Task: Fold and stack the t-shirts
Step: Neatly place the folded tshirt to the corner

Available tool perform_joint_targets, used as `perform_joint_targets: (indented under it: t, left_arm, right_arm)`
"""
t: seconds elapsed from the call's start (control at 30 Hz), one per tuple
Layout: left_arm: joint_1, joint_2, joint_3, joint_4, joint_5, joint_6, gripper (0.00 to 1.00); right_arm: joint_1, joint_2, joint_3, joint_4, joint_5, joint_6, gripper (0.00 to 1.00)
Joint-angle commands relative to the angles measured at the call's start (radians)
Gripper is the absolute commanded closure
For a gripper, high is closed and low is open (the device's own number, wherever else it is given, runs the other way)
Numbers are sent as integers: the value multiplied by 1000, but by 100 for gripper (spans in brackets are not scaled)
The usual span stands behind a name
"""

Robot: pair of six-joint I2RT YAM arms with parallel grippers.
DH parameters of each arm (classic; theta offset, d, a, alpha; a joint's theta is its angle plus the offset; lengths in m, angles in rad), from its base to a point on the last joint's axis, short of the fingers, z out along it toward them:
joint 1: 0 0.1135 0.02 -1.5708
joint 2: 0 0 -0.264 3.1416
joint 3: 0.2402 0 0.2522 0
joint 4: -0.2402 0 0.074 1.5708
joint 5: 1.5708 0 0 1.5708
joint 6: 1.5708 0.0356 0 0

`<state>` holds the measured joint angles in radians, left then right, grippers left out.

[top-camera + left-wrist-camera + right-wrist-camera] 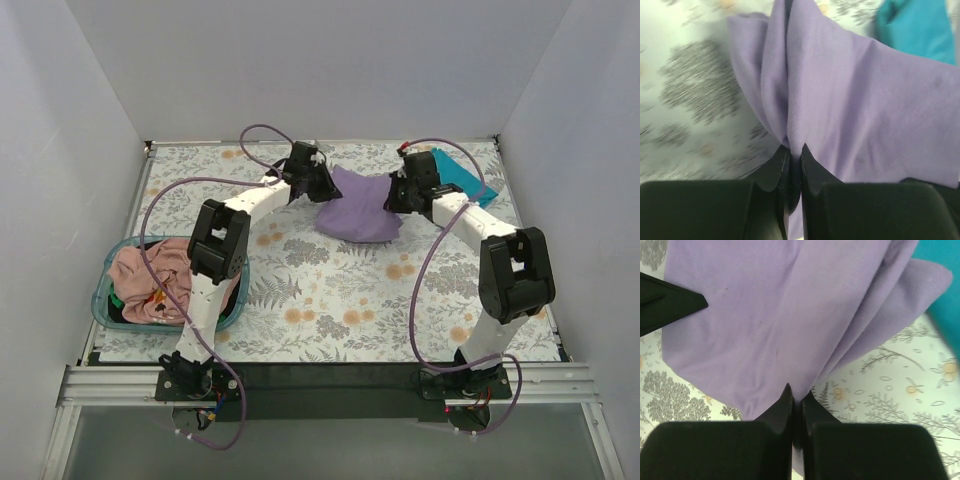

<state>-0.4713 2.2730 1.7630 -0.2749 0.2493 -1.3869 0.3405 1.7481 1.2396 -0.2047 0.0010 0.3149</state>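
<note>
We've got the lavender t-shirt [358, 208] slung between both arms over the far middle of the table [330, 300]. The left gripper [795, 150] is pinched tight on its left end and the right gripper [796, 392] on its right end. The long axis runs left-right, with the bulk sagging between them. The teal t-shirt [462, 175] lies just beyond the right gripper.

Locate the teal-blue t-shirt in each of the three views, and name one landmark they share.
Top external: the teal-blue t-shirt lies flat in the upper right of the picture, just right of the lavender t-shirt.
Left wrist: in the upper right corner, blurred, beyond the lavender cloth.
Right wrist: in the upper right corner and along the right edge.
Shared landmark: the lavender t-shirt, next to it in all three.
</note>
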Motion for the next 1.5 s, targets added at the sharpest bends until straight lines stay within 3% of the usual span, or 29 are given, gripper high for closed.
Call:
perform_joint_targets:
  t: [0.0,0.23,0.47,0.5,0.6,0.63,0.7,0.77,0.8,1.0,1.07,1.23,1.27,1.4,1.47]
  left_arm:
    - [-18,28,146,31,50,29,100]
    - [-21,135,251,8,80,28,100]
    - [-26,174,239,-50,7,35,100]
    - [-26,177,239,-64,2,37,100]
    - [-26,174,233,-86,-13,43,80]
    - [-26,169,228,-92,-24,43,67]
    - [-24,145,213,-105,-54,48,60]
    - [-24,114,198,-112,-76,48,42]
    - [-26,77,176,-115,-100,48,35]
    - [-24,-160,34,-161,-214,28,11]
    - [-23,-254,-101,-170,-298,-1,9]
    - [-18,-617,-512,-135,-415,-98,8]
    - [-17,-677,-564,-115,-429,-112,8]
    - [-3,-883,-752,-90,-420,-141,7]
    - [0,-969,-821,-92,-423,-155,7]
  right_arm:
    - [-49,-21,-12,41,1,6,99]
    - [-80,33,-63,56,-82,13,99]
    - [-86,82,-131,77,-99,62,99]
    - [-87,85,-138,77,-101,70,93]
    - [-95,70,-150,74,-108,79,71]
    - [-97,59,-155,74,-96,81,65]
    - [-98,22,-161,68,-82,79,57]
    - [-98,-14,-173,53,-44,84,52]
    - [-100,-24,-178,47,-26,88,45]
    - [-120,4,-172,4,37,95,38]
    - [-120,42,-149,4,42,78,38]
    - [-121,175,-49,-18,13,30,45]
    - [-120,186,-25,-16,7,15,51]
    - [-112,218,64,-3,-39,-52,97]
    - [-107,220,106,14,-39,-86,99]
